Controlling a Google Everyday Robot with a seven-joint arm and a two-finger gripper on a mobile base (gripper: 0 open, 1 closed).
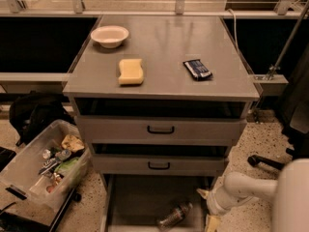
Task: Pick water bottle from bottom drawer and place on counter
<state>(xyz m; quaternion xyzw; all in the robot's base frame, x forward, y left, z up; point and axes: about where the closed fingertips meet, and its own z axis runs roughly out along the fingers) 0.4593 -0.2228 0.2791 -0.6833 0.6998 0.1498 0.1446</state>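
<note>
The water bottle [174, 216] lies on its side on the floor of the open bottom drawer [137, 202], near its front right. My gripper [206, 208] is at the drawer's right edge, just right of the bottle and apart from it. Its pale fingers [202, 193] are spread and hold nothing. The white arm reaches in from the lower right. The counter [164, 42] is the grey cabinet top above the two shut drawers.
On the counter are a white bowl [109, 35], a yellow sponge [131, 71] and a dark blue snack packet [198, 69]. A clear bin of clutter [43, 163] and a black bag [34, 112] sit left of the cabinet. A chair base [263, 161] is at the right.
</note>
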